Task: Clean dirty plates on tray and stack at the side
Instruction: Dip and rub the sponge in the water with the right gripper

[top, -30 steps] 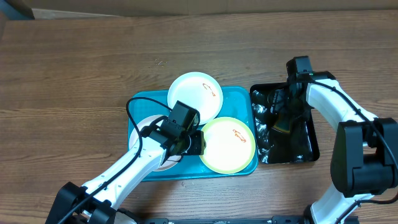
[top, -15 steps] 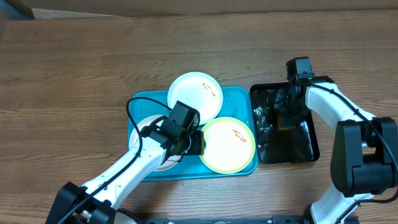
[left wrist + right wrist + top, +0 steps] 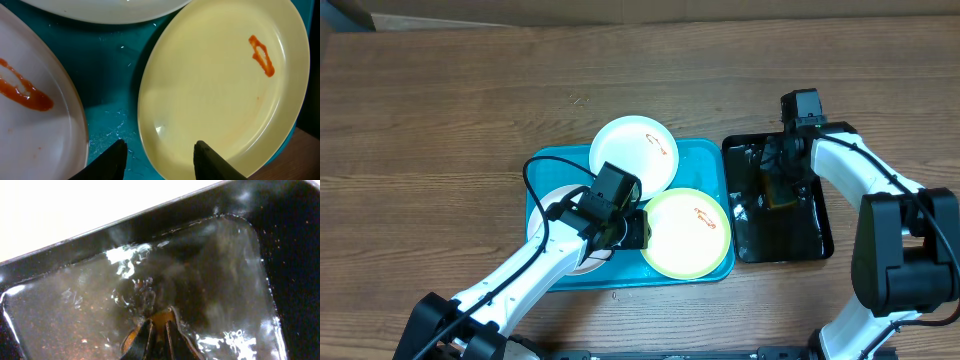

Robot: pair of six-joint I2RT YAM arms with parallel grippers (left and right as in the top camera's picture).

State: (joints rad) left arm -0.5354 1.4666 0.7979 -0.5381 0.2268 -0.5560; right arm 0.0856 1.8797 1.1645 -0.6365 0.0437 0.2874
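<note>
On the turquoise tray (image 3: pixel 705 160) lie three plates. A white plate (image 3: pixel 633 152) with an orange smear overhangs the far rim. A pale yellow-green plate (image 3: pixel 686 232) (image 3: pixel 220 80), also smeared, lies front right. Another white plate (image 3: pixel 560 198) (image 3: pixel 35 115) is mostly hidden under my left arm. My left gripper (image 3: pixel 635 228) (image 3: pixel 160 150) is open and straddles the yellow-green plate's left rim, one finger over the plate, the other over the tray. My right gripper (image 3: pixel 778 185) (image 3: pixel 159 330) is shut on an orange-brown sponge (image 3: pixel 162 316) in the water.
A black tray (image 3: pixel 820 235) (image 3: pixel 290 240) holding shallow water stands right of the turquoise tray, almost touching it. Bare wooden table (image 3: pixel 450 120) stretches to the left and behind. The right arm reaches over the black tray's far right corner.
My right gripper has closed on the sponge in the black tray, and the water's glints have shifted. The left arm and the plates have not moved.
</note>
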